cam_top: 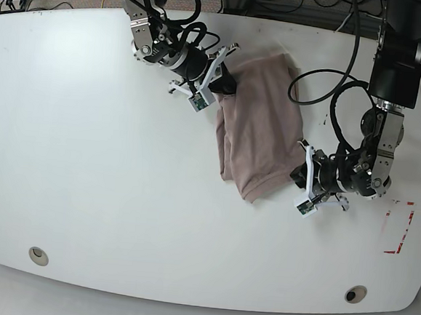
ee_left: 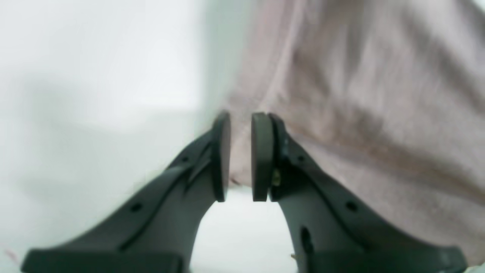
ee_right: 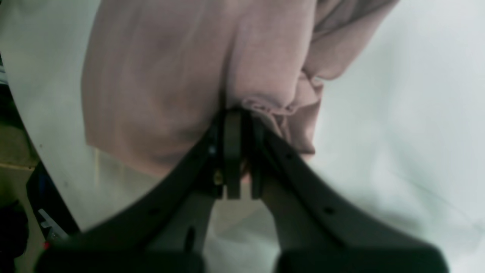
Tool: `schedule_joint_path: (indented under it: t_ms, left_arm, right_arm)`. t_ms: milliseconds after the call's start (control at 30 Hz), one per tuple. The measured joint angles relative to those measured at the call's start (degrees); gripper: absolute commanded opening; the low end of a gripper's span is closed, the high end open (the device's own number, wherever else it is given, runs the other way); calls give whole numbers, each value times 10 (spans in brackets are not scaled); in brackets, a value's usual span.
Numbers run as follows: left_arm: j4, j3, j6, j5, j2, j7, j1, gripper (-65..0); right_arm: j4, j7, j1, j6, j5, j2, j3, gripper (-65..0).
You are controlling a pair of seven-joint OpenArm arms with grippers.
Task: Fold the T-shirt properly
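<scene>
Left gripper [cam_top: 297, 173] pinches the near-right edge of the T-shirt [cam_top: 260, 128], cloth between its pads [ee_left: 261, 151]. The T-shirt lies bunched mid-table [cam_top: 94, 156], toward the far edge. Right gripper [cam_top: 226, 84] is clamped on its far-left corner.

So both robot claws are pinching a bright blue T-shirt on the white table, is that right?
Not quite: the T-shirt is a dusty mauve-brown, not bright blue, as the base view shows. The rest holds: the left gripper and the right gripper each pinch its fabric, and it lies on the white table.
</scene>
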Motion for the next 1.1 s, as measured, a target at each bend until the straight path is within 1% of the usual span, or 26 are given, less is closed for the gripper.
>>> schedule_joint_path:
  t_ms: [133, 300, 433, 467, 500, 567, 600, 633, 667, 700, 733, 767, 833, 867, 900, 933, 967, 1000, 1100]
  left_arm:
    - [43, 1, -1, 0, 2, 4, 1, -568]
    - [108, 2, -1, -2, 8, 25, 9, -568]
    - [152, -6, 0, 1, 35, 24, 30, -560]
    - [166, -10, 1, 2, 43, 24, 39, -542]
    - [174, -10, 9, 1, 52, 23, 49, -522]
    - [190, -8, 43, 2, 70, 23, 73, -458]
    - [198, -6, 71, 4, 80, 24, 86, -408]
    - [203, -5, 86, 9, 90, 23, 97, -375]
    - [212, -3, 113, 15, 100, 28, 109, -319]
    - [218, -3, 131, 19, 112, 28, 122, -287]
    - [229, -4, 163, 31, 124, 30, 133, -264]
    - [233, -6, 181, 40, 135, 30, 141, -253]
    - [246, -10, 233, 60, 157, 23, 159, -260]
    - [248, -10, 243, 66, 167, 17, 168, -265]
    - [254, -10, 268, 85, 177, 3, 179, -271]
    - [257, -9, 285, 94, 185, -8, 186, -275]
    - [262, -8, 301, 104, 193, -30, 198, -276]
    - [266, -8, 320, 118, 202, -58, 213, -276]
    - [272, -4, 358, 158, 219, -124, 255, -276]
  right_arm:
    - [14, -14, -1, -3, -2, 2, 2, -614]
    - [46, -28, -9, -9, -14, 9, 5, -614]
    - [80, -37, -16, -10, -13, 18, 23, -614]
    - [94, -37, -19, -11, -11, 19, 34, -614]
    - [102, -39, -21, -14, -10, 19, 42, -614]
    - [125, -49, -27, -17, -10, 18, 65, -614]
    - [138, -52, -30, -17, -11, 18, 79, -614]
    - [146, -56, -32, -17, -10, 19, 88, -614]
    - [157, -59, -34, -17, -11, 19, 103, -614]
    - [163, -63, -35, -17, -10, 19, 111, -614]
    - [174, -69, -34, -17, -11, 19, 128, -614]
    - [179, -75, -33, -17, -11, 19, 136, -614]
    - [190, -83, -33, -16, -9, 18, 162, -614]
    - [192, -85, -33, -12, -9, 18, 168, -614]
    - [195, -84, -33, -11, -9, 17, 187, -614]
    - [195, -84, -32, -10, -10, 18, 197, -614]
    - [195, -84, -32, -7, -10, 18, 212, -614]
    - [195, -89, -31, 3, -10, 18, 225, -614]
    - [195, -94, -30, 22, -11, 19, 253, -614]
